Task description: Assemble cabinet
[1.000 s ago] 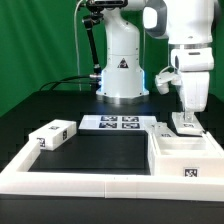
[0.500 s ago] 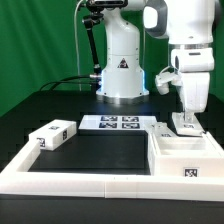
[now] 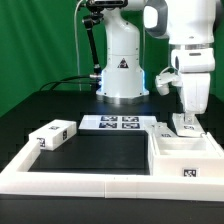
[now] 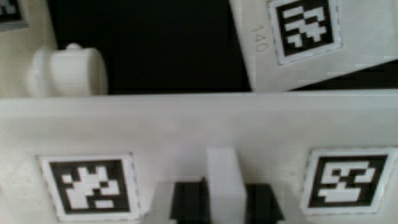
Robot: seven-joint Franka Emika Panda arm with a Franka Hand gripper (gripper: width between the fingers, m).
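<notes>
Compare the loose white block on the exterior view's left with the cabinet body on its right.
The block is small; the cabinet body is far larger. The block lies skewed and alone on the black table; the cabinet body sits squarely, with the gripper at its far edge. Both are white and tagged.

No change for you to log: since the earlier exterior frames, neither the end effector [image 3: 186,124] nor the cabinet [image 3: 186,158] on the table shows any visible shift.

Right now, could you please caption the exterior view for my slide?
Pincer down at the cabinet on the exterior view's right; a loose tagged block sits at its left, marker board between.
</notes>
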